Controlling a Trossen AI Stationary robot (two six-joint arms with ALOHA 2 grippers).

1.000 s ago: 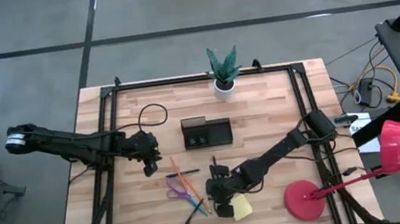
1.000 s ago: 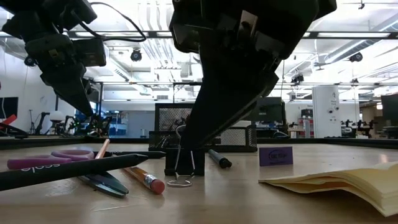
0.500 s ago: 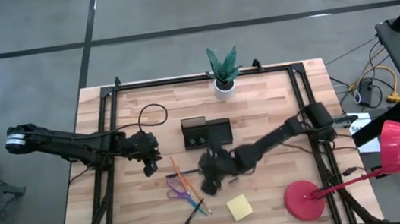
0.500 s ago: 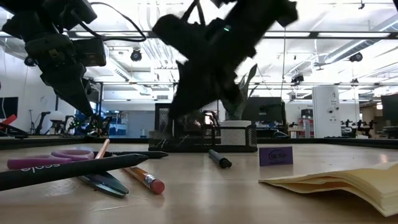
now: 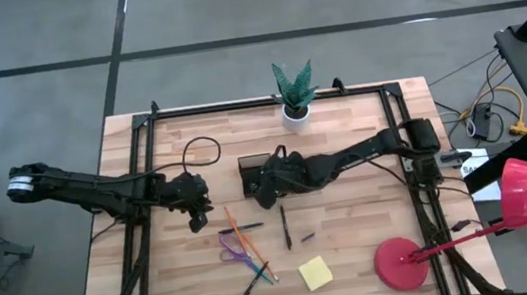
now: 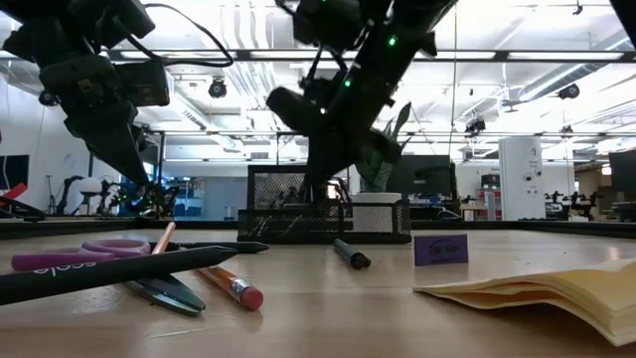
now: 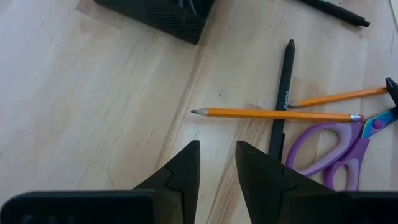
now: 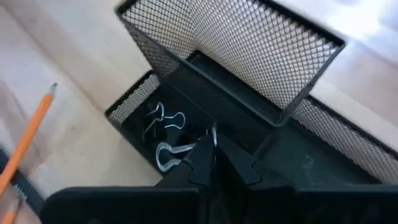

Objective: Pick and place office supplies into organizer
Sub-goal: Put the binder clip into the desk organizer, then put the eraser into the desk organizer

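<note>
Black mesh organizer (image 5: 272, 176); scattered supplies (image 5: 246, 248)

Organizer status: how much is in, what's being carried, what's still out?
Done: binder clips lie in a low compartment of the organizer. In hand: the right gripper, shut on a clip, is over it. Left: scissors, pencils, pens and sticky pad remain on the table. The left gripper waits open.

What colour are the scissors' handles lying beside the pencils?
Purple scissor handles, clearest in the left wrist view.
</note>
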